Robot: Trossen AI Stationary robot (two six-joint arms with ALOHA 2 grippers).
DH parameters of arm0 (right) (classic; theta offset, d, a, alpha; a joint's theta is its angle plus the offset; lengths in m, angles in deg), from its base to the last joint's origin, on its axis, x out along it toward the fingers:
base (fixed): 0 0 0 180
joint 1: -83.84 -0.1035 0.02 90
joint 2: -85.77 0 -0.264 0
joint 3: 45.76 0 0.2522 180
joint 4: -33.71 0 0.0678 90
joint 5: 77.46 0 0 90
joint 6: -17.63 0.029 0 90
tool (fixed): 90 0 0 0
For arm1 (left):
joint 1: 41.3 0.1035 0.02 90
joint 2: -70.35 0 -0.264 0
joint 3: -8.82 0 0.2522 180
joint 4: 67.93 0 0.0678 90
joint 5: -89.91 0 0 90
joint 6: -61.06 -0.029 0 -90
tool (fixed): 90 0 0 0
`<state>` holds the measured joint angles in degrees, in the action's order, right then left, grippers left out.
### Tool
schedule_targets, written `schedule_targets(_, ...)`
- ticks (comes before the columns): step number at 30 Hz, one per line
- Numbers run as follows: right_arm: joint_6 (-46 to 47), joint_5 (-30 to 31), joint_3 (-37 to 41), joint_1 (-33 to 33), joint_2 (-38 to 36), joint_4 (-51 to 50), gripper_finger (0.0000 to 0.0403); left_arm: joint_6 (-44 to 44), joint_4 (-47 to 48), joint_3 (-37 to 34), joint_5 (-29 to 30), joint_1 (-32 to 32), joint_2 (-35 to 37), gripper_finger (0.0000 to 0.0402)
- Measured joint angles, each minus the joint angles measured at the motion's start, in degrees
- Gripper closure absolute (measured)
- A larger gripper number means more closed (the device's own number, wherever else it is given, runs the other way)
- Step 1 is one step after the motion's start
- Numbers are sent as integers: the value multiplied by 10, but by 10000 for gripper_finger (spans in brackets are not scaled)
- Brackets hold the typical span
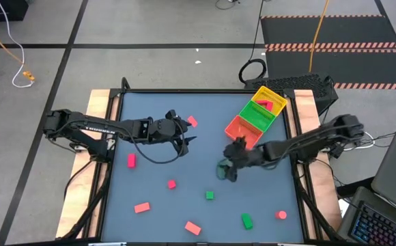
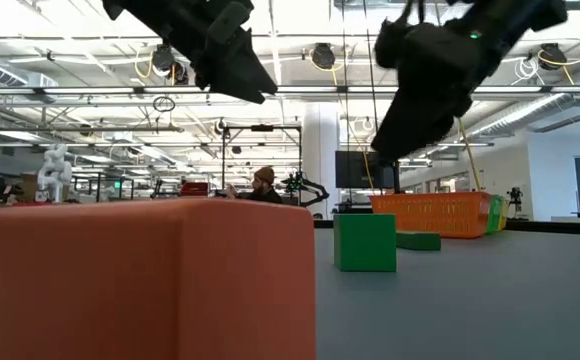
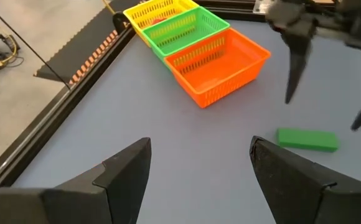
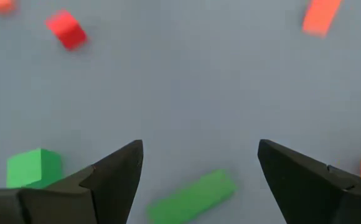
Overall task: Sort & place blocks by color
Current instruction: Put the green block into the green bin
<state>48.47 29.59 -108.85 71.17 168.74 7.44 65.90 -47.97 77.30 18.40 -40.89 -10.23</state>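
Red, pink and green blocks lie flat and scattered on the blue-grey table [image 1: 150, 109]. My right gripper [image 1: 227, 171] hovers open, slanting down over a green bar block [image 4: 193, 196], [image 3: 307, 139] at the table's middle right; the bar lies between and below its fingers, untouched. A green cube [image 4: 34, 167] lies nearer the front edge. My left gripper [image 1: 188, 143] hangs open over the table's middle, above the surface, with nothing between its fingers [image 3: 199, 168]. A red block [image 1: 192, 121] lies just beyond it.
The three-compartment tray [image 1: 256, 113], yellow, green and orange-red, stands at the far right, with a red piece [image 1: 270, 104] inside. Toward the near edge lie pink blocks [image 1: 131, 160], [image 1: 141, 207], red ones [image 1: 172, 184], [image 1: 192, 227], [image 1: 280, 215] and green ones [image 1: 209, 195], [image 1: 246, 220].
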Motion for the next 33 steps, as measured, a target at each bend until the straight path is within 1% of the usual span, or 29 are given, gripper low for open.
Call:
schedule_targets(4,100,2,-79,-2,69,-117,104,-5,0,0,0,0,0,130)
schedule_targets(8,152,-5,-117,-2,121,-174,106,-15,-4,0,0,0,0,130)
schedule_targets(13,192,-8,-123,-3,159,-180,106,-20,-4,0,0,0,0,130)
schedule_targets(17,206,-8,-123,-9,185,-181,106,-21,-4,0,0,0,0,130)
schedule_targets(25,197,-2,-124,-24,207,-186,108,-13,-4,0,-2,0,0,130)
schedule_targets(27,193,7,-124,-28,207,-187,118,-13,-4,0,-2,0,0,130)
schedule_targets(29,189,16,-124,-32,206,-188,136,-13,-3,0,-2,0,0,130)
schedule_targets(33,176,24,-124,-40,206,-188,195,-13,-3,0,-2,0,0,130)
